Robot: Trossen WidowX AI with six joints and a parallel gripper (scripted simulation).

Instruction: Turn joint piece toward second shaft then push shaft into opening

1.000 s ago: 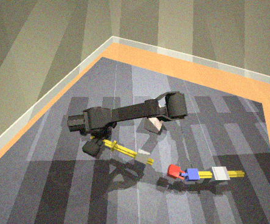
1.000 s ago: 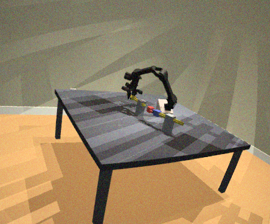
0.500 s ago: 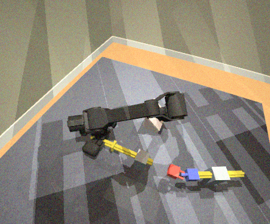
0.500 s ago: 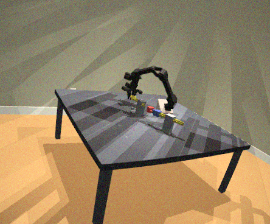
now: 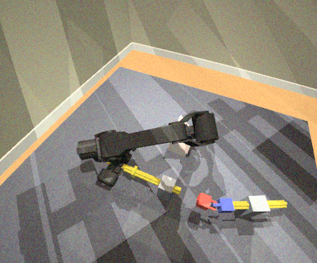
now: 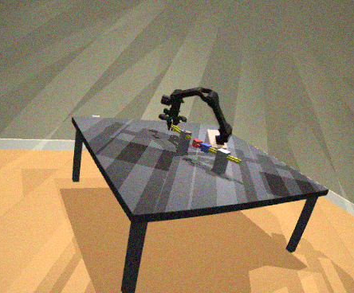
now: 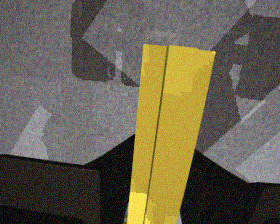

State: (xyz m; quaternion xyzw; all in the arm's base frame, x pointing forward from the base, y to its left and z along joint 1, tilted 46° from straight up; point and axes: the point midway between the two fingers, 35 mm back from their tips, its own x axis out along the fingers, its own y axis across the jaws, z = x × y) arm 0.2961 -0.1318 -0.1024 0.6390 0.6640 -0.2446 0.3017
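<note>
from the top, the gripper (image 5: 116,165) is over the far end of the second shaft (image 5: 144,176) (image 6: 175,128) (image 7: 168,135); its block (image 5: 168,182) (image 6: 184,143) is nearby, the red joint piece (image 5: 204,201) (image 6: 197,142) well apart.

from outside, the gripper (image 6: 170,126) points down beside that shaft's end.

at the wrist, the gripper (image 7: 155,142) is clamped on the yellow shaft.
</note>
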